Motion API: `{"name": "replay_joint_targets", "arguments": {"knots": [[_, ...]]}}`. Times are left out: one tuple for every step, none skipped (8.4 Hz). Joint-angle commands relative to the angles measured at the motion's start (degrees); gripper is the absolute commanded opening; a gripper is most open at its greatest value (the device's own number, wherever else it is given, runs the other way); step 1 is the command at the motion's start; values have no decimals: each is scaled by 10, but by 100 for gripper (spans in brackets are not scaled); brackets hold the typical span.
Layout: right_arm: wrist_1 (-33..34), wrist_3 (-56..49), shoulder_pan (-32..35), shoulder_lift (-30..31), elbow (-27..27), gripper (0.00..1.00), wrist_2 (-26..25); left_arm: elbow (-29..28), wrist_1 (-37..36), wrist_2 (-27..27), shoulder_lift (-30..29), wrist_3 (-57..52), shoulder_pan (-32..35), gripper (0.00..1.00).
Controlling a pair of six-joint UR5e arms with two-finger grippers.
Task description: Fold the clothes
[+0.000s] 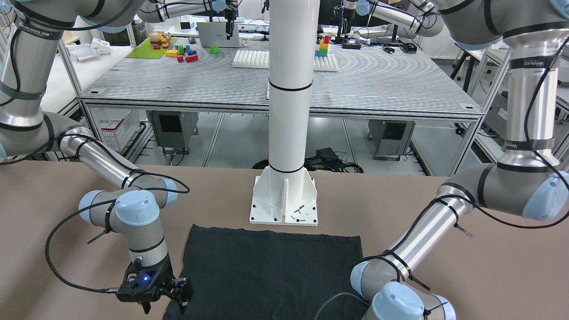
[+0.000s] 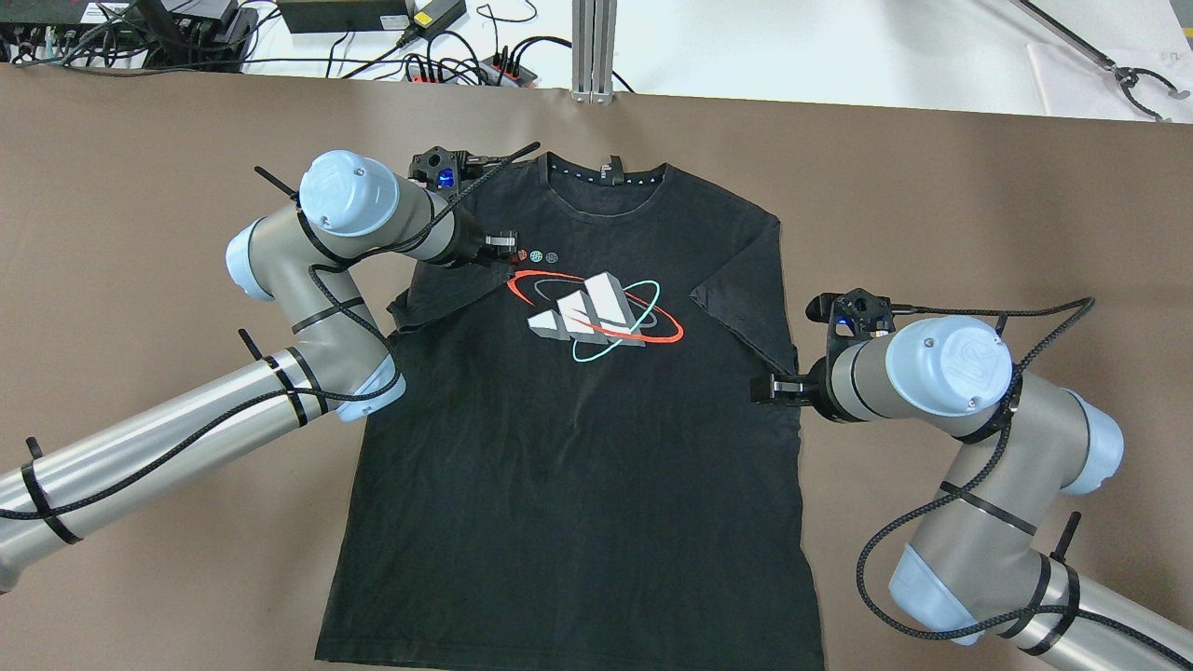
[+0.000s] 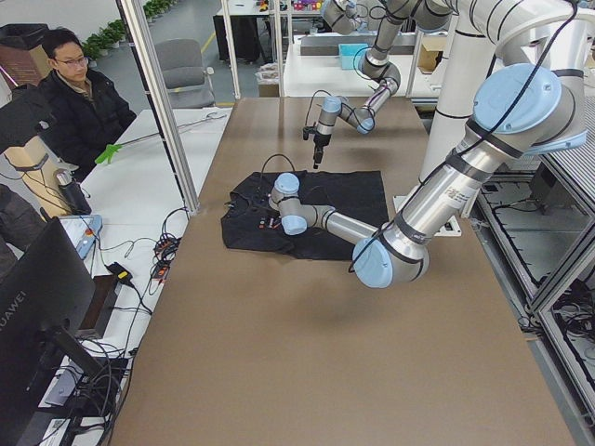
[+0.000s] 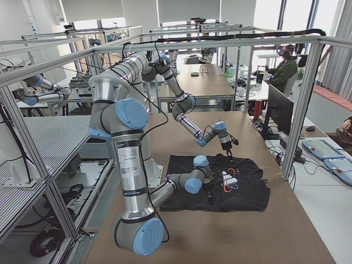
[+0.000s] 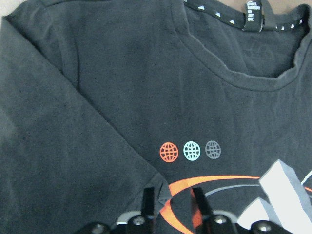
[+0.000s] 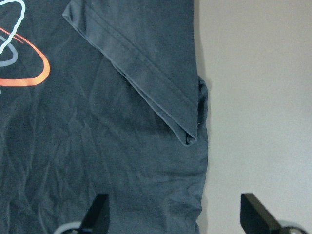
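Observation:
The clothes are one black T-shirt (image 2: pixel 578 447) with a red, white and teal chest print, lying flat and face up on the brown table. It also shows in the front view (image 1: pixel 266 266). Both sleeves are folded in onto the body: the left sleeve (image 2: pixel 447 294) and the right sleeve (image 2: pixel 741 298). My left gripper (image 2: pixel 508 250) hovers over the chest by the print, its jaws a narrow gap apart and empty (image 5: pixel 173 204). My right gripper (image 2: pixel 766 389) is wide open and empty over the shirt's side edge, below the folded sleeve (image 6: pixel 146 83).
A white pole on a bolted base plate (image 1: pixel 284 204) stands just behind the shirt's hem. Cables and power strips (image 2: pixel 447 56) lie beyond the table's far edge. A seated person (image 3: pixel 79 102) is beside the table. Bare brown table (image 2: pixel 979 205) surrounds the shirt.

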State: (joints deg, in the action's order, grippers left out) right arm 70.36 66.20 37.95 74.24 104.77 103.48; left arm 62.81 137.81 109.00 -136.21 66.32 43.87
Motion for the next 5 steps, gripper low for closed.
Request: {"name": "replay_joint_targets", "arguments": {"knots": [[-1, 1, 0, -2, -12, 94, -2, 43, 2, -18, 49, 3, 0, 93], [-1, 1, 0, -2, -15, 94, -2, 102, 2, -22, 100, 3, -3, 93], [-3, 1, 0, -2, -14, 94, -2, 131, 2, -33, 137, 4, -18, 93], [-3, 2, 0, -2, -14, 94, -1, 140, 3, -49, 147, 4, -36, 93], [-3, 4, -1, -2, -13, 94, -1, 140, 3, -57, 148, 6, -46, 93]]}}
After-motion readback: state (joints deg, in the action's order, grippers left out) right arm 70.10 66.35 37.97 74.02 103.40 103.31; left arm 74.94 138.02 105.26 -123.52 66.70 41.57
